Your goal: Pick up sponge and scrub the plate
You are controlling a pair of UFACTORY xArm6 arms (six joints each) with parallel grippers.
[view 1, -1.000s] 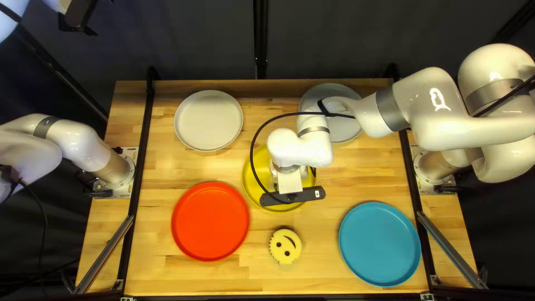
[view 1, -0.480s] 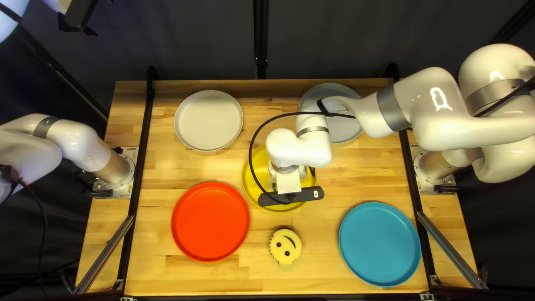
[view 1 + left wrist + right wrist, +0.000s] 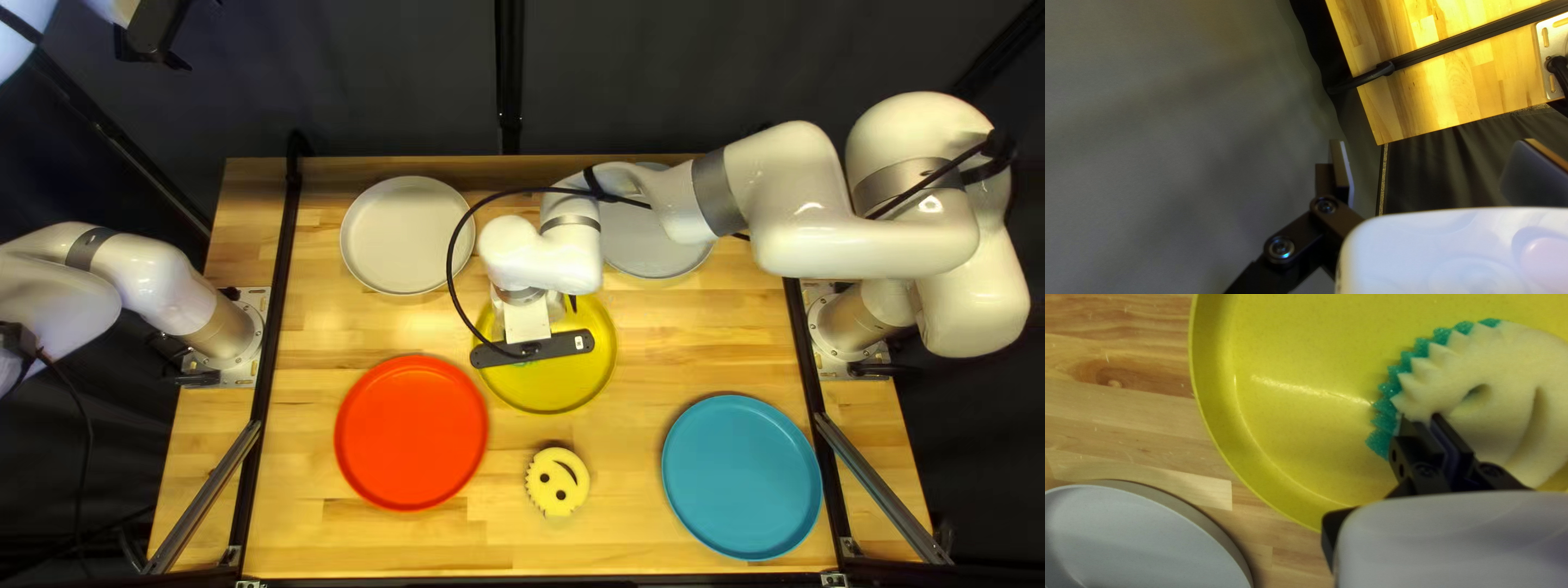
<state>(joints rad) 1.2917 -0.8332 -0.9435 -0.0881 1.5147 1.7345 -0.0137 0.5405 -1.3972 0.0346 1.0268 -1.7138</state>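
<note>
The right gripper (image 3: 528, 323) is clamped on the toothed edge of a sponge (image 3: 1508, 365), most of which spreads ahead of and beside the jaws, over the yellow plate (image 3: 577, 376). In front of that plate lies another sponge (image 3: 557, 481); the left gripper (image 3: 152, 31) has its jaws wide apart.

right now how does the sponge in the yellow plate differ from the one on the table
The plate sponge is pinched in my right gripper; the table sponge lies loose on the wooden table. The plate sponge shows teal backing; the table sponge shows only its smiling face. Both have toothed edges.
</note>
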